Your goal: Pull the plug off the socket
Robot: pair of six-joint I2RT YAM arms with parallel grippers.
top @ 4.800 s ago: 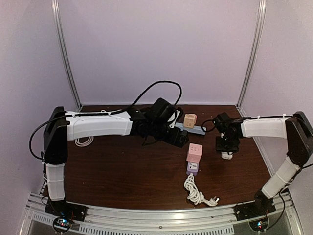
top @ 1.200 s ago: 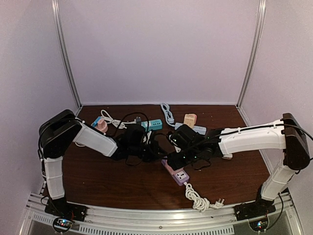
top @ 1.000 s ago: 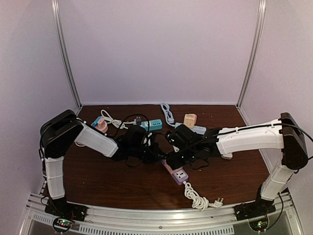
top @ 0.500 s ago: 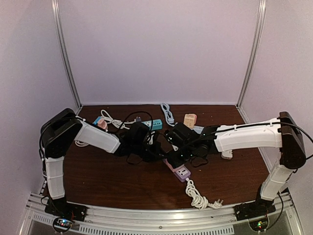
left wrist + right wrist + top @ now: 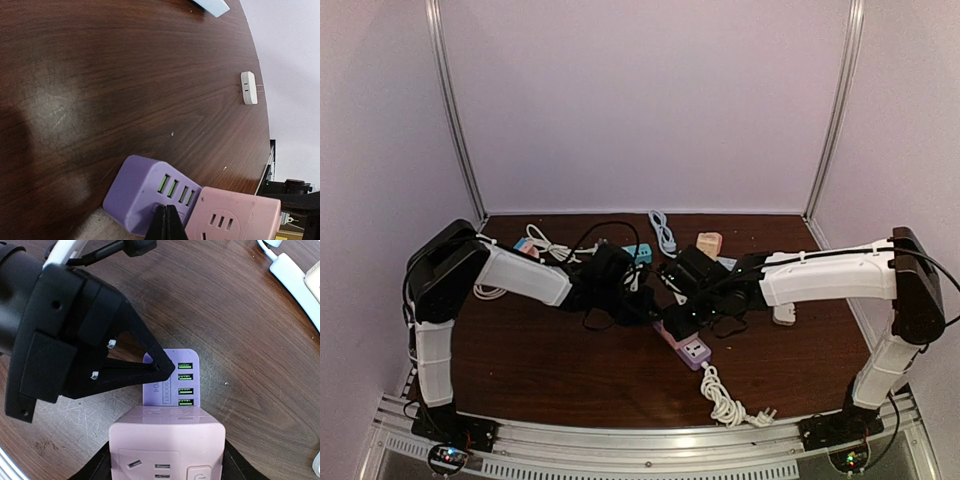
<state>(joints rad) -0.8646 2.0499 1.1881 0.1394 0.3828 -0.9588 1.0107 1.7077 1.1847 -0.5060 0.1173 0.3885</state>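
Moved since 4.8 s back: right gripper came from the right side to the centre of the dark wooden desk (image 5: pixel 520 370), and left gripper came down near the centre. Right clamps the pink plastic cube socket (image 5: pixel 167 440). Left, pinched closed on nothing, noses its seam with the lilac USB plug block (image 5: pixel 175 390). Plug looks seated, though the seam is partly hidden.

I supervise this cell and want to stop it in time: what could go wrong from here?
1. The left claw is shut to a narrow tip that only presses on the purple adapter. It may slip, and the adapter would then follow the pink socket cube held by the right claw.
2. Both claws sit very close together, so a jerk at release might knock them.
3. The white coiled cable by the adapter could get dragged.
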